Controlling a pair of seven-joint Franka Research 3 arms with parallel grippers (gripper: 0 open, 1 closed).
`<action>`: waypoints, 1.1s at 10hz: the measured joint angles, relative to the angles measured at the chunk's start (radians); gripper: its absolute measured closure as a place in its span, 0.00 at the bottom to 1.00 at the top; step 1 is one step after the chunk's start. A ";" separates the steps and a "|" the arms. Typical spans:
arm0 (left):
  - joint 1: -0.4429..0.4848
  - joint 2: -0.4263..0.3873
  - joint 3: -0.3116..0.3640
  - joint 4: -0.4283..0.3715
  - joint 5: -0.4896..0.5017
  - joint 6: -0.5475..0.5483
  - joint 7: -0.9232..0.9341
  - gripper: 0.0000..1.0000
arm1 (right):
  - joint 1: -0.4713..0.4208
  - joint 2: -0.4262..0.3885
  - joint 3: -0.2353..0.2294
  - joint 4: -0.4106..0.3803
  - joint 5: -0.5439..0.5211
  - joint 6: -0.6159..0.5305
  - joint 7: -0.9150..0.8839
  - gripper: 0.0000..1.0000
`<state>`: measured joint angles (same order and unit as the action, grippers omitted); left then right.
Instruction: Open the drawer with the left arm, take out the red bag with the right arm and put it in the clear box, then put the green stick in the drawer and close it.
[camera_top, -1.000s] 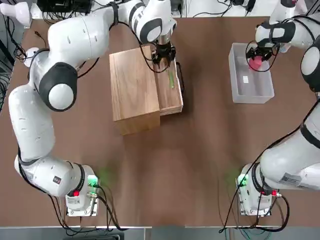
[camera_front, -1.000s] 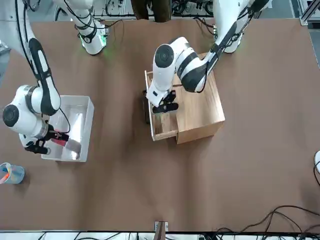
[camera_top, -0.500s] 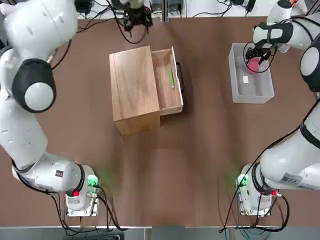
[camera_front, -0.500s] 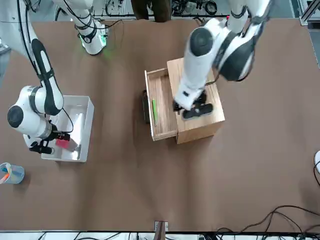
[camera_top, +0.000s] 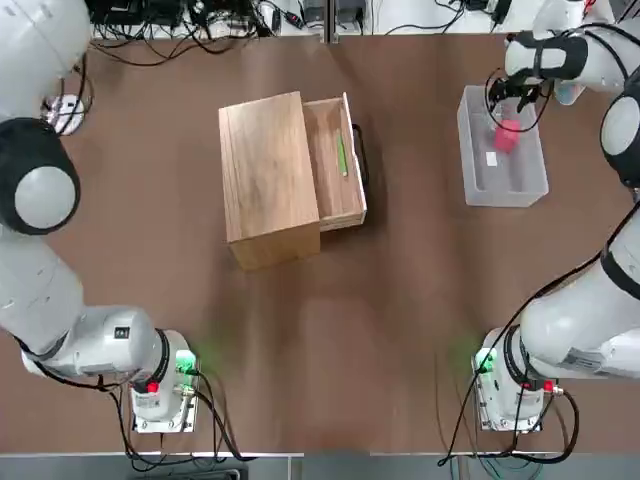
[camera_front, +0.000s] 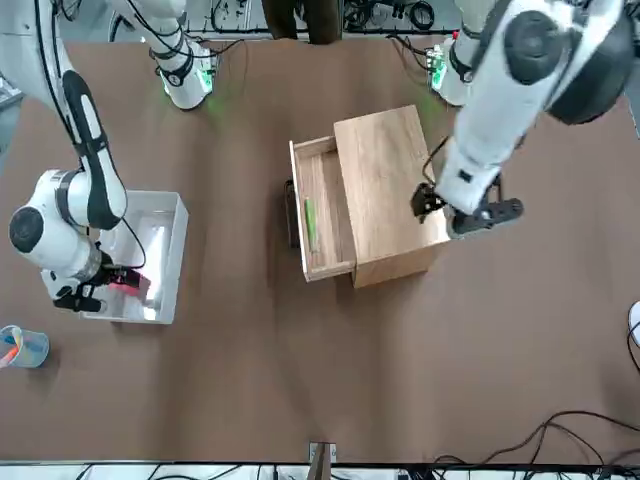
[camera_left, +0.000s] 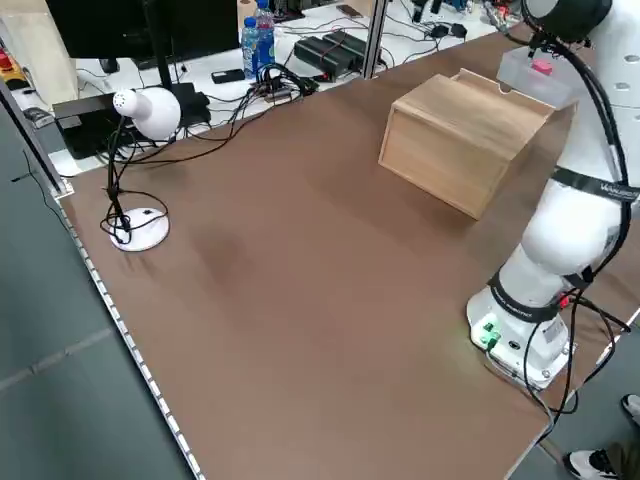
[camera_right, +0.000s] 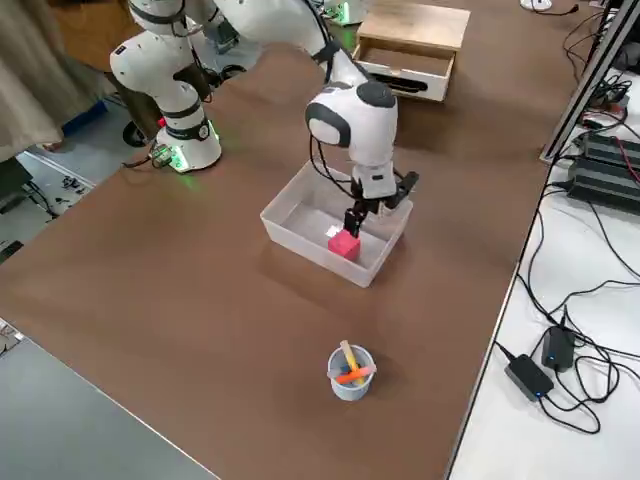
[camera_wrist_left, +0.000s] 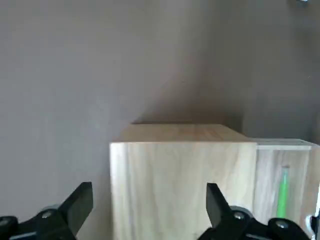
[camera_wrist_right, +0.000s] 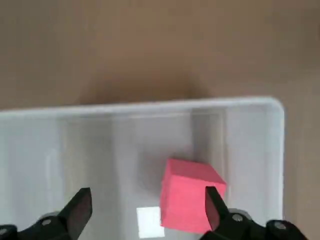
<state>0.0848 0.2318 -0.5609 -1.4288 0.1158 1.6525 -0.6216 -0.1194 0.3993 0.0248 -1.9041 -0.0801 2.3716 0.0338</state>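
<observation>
The brown desk (camera_top: 400, 280) has cables and a white lamp (camera_left: 150, 110) along its edges. At its 12 o'clock in the top view, the cabinet (camera_top: 265, 175) has its drawer (camera_top: 335, 165) open at 3 o'clock, holding the green stick (camera_top: 341, 155). At 2 o'clock the clear box (camera_top: 475, 185) contains the red cube (camera_top: 506, 137). A small cup (camera_right: 349, 371) stands nearby. The left claw (camera_front: 465, 210) and right claw (camera_right: 372, 205) are both spread, empty.

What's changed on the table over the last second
The left gripper left the green stick in the drawer and swung away past the cabinet. The right gripper released the red cube into the clear box and rose. Drawer still open.
</observation>
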 joint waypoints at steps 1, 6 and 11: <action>0.036 -0.017 0.000 -0.001 -0.019 -0.015 0.055 0.00 | 0.036 -0.036 0.002 0.016 0.001 -0.021 0.055 0.00; 0.038 -0.101 0.193 -0.029 -0.089 -0.063 0.423 0.00 | 0.402 -0.141 0.013 0.065 0.016 -0.257 0.919 0.00; -0.122 -0.262 0.424 -0.191 -0.106 -0.072 0.579 0.00 | 0.649 -0.131 0.013 0.117 0.111 -0.257 1.295 0.02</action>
<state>-0.0367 -0.0298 -0.1367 -1.6201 0.0101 1.5800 -0.0425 0.5297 0.2680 0.0375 -1.7869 0.0308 2.1146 1.3289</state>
